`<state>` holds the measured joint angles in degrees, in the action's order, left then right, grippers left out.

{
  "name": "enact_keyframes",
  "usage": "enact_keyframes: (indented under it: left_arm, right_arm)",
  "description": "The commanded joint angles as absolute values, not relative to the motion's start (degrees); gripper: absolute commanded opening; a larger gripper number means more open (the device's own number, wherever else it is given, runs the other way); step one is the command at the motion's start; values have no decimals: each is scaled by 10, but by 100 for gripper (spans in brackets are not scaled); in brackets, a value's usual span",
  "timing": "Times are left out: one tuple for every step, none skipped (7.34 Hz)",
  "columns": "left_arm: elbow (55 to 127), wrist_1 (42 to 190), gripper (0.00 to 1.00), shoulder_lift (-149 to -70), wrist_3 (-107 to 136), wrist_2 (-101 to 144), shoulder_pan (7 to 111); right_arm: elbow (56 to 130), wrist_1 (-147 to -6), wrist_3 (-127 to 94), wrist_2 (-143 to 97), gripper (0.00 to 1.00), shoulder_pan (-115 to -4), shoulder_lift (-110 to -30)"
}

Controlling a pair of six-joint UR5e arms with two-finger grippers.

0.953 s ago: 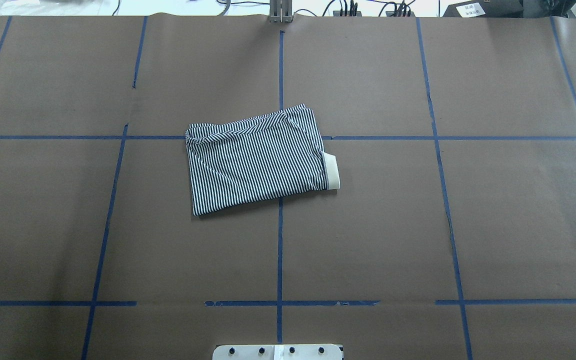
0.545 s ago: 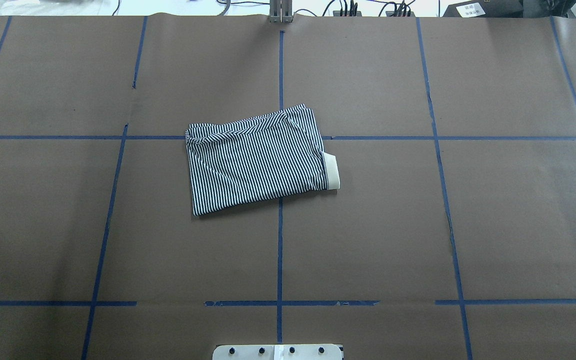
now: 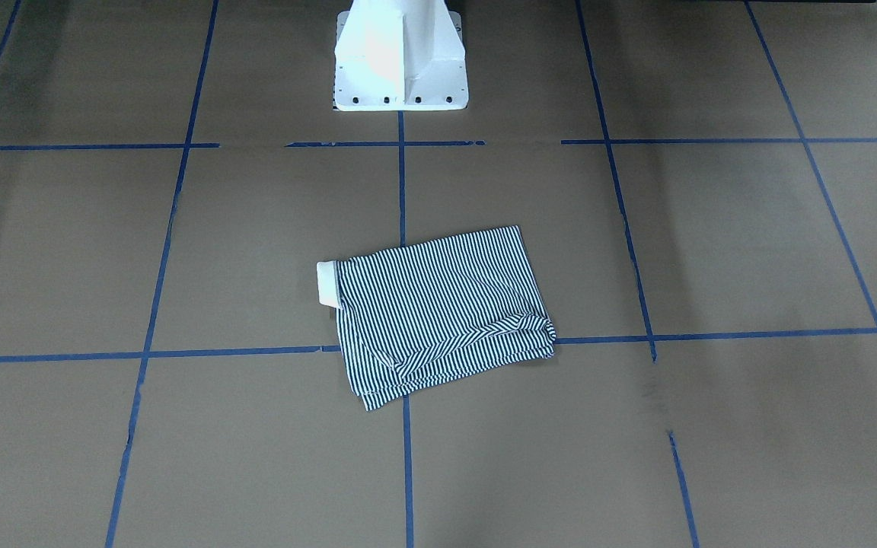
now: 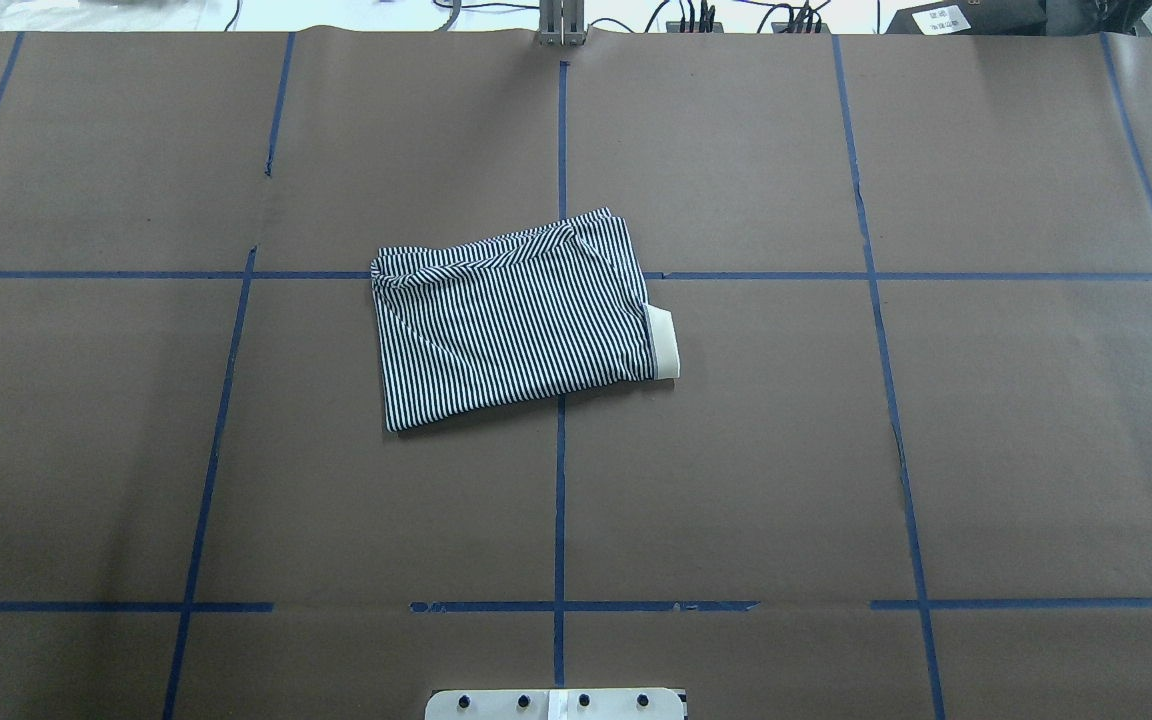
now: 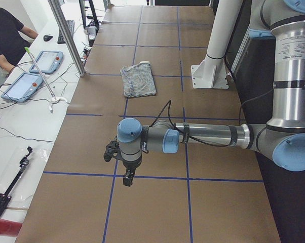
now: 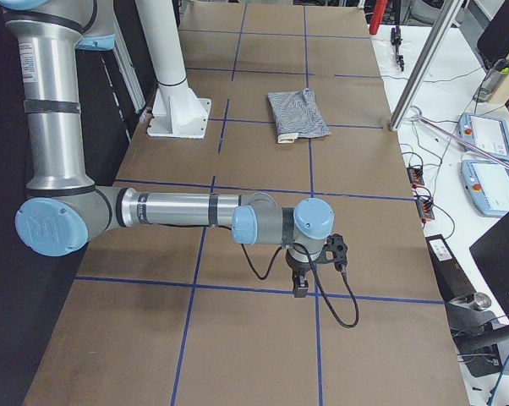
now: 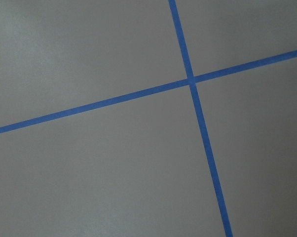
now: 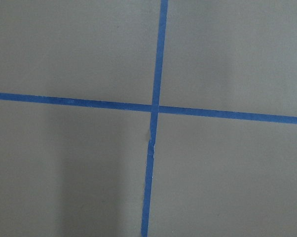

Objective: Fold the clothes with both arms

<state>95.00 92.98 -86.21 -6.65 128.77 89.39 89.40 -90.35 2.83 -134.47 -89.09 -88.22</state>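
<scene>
The striped polo shirt lies folded in a compact rectangle near the table's middle, with its white collar sticking out at one side. It also shows in the front view, the left view and the right view. My left gripper hangs over the table far from the shirt, toward the table's left end; I cannot tell whether it is open or shut. My right gripper hangs likewise toward the right end; I cannot tell its state. Both wrist views show only brown paper and blue tape.
The brown paper carries a blue tape grid. The white pedestal base stands at the robot's edge. A metal post, tablets and an operator are past the far edge.
</scene>
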Motion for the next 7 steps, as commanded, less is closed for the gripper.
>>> enact_keyframes:
  left_arm:
    - [947, 933, 100, -862, 29, 1292, 894]
    - [947, 935, 100, -861, 47, 1292, 894]
    - [947, 937, 100, -861, 49, 1291, 894]
    - [947, 937, 100, -862, 50, 1292, 894]
    - [947, 937, 100, -862, 50, 1292, 894]
    - [947, 937, 100, -862, 50, 1292, 894]
    - [947, 937, 100, -862, 50, 1291, 894]
  right_arm:
    - [895, -904, 26, -1345, 100, -893, -881]
    - [895, -904, 26, -1345, 100, -893, -881]
    - [894, -904, 26, -1345, 100, -893, -881]
    - [894, -904, 26, -1345, 100, -893, -881]
    - [894, -904, 26, -1345, 100, -893, -880]
    - [894, -904, 26, -1345, 100, -893, -879]
    - [895, -904, 26, -1346, 100, -893, -879]
